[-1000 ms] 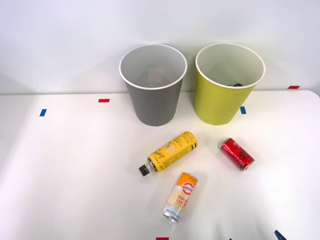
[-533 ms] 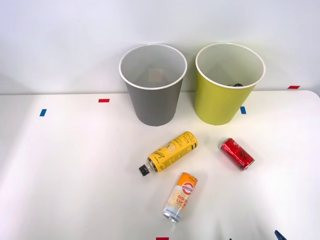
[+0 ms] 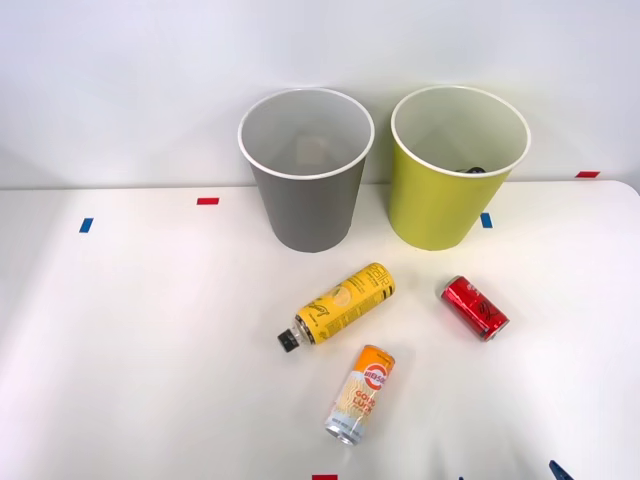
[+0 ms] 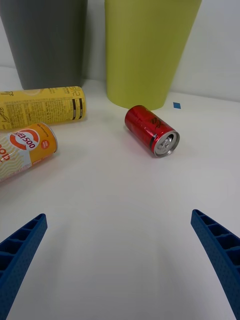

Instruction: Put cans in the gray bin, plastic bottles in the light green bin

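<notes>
A short red can (image 3: 476, 308) with a shiny silver top lies on its side on the white desk (image 3: 150, 350). It is near the front of the light green bin (image 3: 458, 170) and does not touch it. A taller orange-and-cream can (image 3: 361, 394) with silver ends also lies on its side, closer to the robot. That makes two cans.

There is one plastic bottle (image 3: 340, 306) on the desk. It is yellow with black writing, a thin neck and a small black cap. It lies on its side between the gray bin (image 3: 305, 170) and the tall can, and its cap points toward the robot's left.

Two round bins stand side by side at the back of the desk. Both have a white rim and are white inside. The gray bin is on the left. The light green bin is on the right, and something small and dark peeks over its near rim from inside. I cannot tell what it is.

The right gripper (image 4: 120, 250) is wide open and holds nothing. Its two blue ribbed fingers (image 4: 220, 255) hang above bare desk, with the red can a little way in front of them.

Small red and blue tape marks (image 3: 207, 201) are stuck on the desk.
</notes>
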`<state>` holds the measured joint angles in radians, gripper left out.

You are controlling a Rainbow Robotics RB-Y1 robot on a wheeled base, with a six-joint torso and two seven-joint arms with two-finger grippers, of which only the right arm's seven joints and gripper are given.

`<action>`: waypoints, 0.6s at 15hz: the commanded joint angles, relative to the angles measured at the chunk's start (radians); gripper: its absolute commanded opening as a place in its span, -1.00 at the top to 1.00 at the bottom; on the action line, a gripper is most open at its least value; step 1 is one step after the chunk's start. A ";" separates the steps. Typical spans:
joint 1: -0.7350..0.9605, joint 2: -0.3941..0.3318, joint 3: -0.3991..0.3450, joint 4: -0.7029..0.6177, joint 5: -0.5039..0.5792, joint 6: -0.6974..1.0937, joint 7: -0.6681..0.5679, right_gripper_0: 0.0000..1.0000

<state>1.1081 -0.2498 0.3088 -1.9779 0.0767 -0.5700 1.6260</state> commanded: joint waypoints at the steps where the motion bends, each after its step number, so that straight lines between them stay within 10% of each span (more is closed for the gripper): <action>1: -0.019 0.009 -0.005 0.030 0.006 0.038 0.002 -1.00; 9: -0.020 -0.009 -0.017 -0.082 -0.020 0.139 0.023 -1.00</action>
<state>1.0886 -0.2465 0.2884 -2.0082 0.0606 -0.4937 1.6451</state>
